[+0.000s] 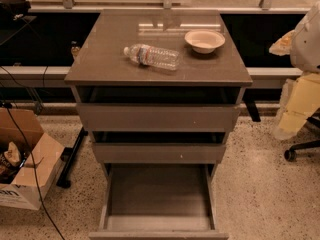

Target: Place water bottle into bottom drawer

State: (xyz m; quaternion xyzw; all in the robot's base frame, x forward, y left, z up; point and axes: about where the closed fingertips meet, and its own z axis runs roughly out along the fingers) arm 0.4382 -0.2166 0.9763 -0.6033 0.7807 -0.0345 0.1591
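Observation:
The water bottle (152, 56) is clear and ribbed with a pale label band. It lies on its side on the grey-brown cabinet's top (110, 59), cap pointing left. The bottom drawer (159, 196) is pulled far out toward me and its flat grey floor is bare. The two drawers above it stand slightly out, each with a dark gap over it. My gripper is in view. A blurred white and cream shape (302, 69) at the right edge is the gripper, and it is well away from the bottle.
A cream bowl (204, 40) sits on the cabinet top, right of the bottle. An open cardboard box (25, 164) and cables lie on the speckled floor at left. A chair caster (290, 155) is at right. A pale low shelf runs behind the cabinet.

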